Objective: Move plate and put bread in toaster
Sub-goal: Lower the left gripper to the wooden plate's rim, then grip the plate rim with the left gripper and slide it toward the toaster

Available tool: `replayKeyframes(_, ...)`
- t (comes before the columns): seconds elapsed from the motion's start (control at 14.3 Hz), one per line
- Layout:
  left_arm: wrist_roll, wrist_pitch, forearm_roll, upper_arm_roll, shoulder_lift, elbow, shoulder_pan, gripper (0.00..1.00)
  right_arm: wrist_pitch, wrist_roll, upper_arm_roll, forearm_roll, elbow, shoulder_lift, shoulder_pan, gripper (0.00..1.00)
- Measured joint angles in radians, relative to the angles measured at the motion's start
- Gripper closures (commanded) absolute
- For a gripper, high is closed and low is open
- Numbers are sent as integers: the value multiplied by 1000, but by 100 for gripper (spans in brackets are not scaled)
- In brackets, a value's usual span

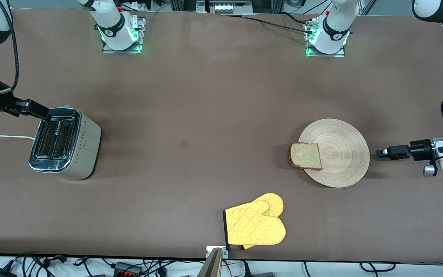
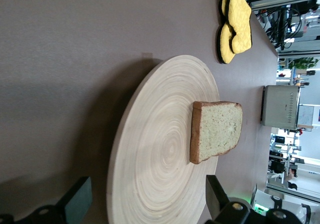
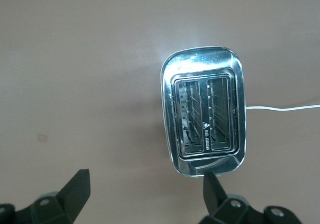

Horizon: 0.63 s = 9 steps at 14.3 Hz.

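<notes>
I'm lining the released left pincer (image 1: pixel 379 153) beside the plate (image 1: pixel 340 154) at frame right to slide it, while the released right pincer (image 1: pixel 42 114) is waiting over the toaster (image 1: pixel 67 144).

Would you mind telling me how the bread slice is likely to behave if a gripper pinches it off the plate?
The bread looks soft and porous, so it would probably squash or tear. It overhangs the plate's rim, so it might tip off if nudged.

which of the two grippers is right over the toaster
The right gripper, open above the toaster. The left gripper is by the plate instead.
</notes>
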Motion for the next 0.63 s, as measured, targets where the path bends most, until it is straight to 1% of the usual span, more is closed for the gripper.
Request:
replayKeyframes(0.14,56,0,-5,0,35,3,12,22,0,0,-1,0,0,0,-1,0)
replayKeyframes(0.21,71,0,-6,0,51,4,14,26,0,0,-1,0,0,0,-1,0)
replayKeyframes(0.35,74,0,-8,-2,77,6,14,29,0,0,-1,0,0,0,-1,0)
replayKeyframes(0.49,70,0,-44,-4,100,7,12,49,0,0,-1,0,0,0,-1,0)
replayKeyframes(0.56,68,0,-61,-5,109,7,9,64,0,0,-1,0,0,0,-2,0)
replayKeyframes(0.63,67,0,-65,-7,114,8,7,69,0,0,-1,0,0,0,-2,0)
